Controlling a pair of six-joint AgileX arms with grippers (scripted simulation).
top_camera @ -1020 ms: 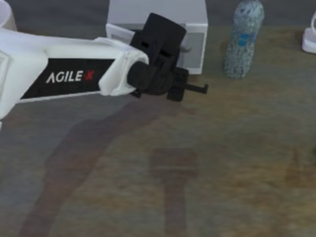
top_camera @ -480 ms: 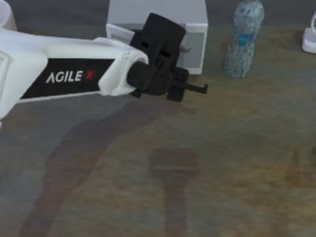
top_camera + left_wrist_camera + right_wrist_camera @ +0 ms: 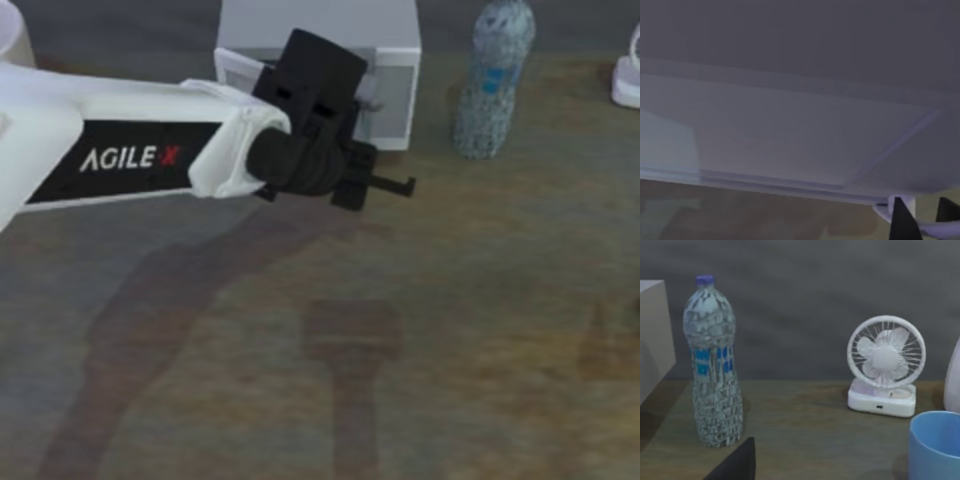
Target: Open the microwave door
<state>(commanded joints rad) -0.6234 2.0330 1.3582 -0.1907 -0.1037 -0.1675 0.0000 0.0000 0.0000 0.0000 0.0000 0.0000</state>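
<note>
- The small boxy light-grey microwave (image 3: 318, 40) stood at the far edge of the brown wooden desk (image 3: 450, 330), with the clear plastic water bottle (image 3: 491, 78) standing just beside its control-panel side.
- My left hand (image 3: 385, 185) was in front of the microwave, down by the flat pale-grey microwave door (image 3: 240, 70). In the left wrist view its dark fingertips (image 3: 901, 220) were apart, straddling the white handle strip (image 3: 905, 205), not visibly pinched on it.
- Compared with half a second before, the arm had drawn slightly back from the microwave towards the bottle-free side, the hand going with it. I judged that to be the start of the pull, with the door swung out only a little.
- The door's hinge edge sat hidden under the wrist, so how far it was open I could not tell.
- My right arm was parked off beyond the bottle; its wrist view showed the bottle, a small white desk fan (image 3: 886, 367) and a blue cup (image 3: 935, 445), and I cannot tell that hand's state.
</note>
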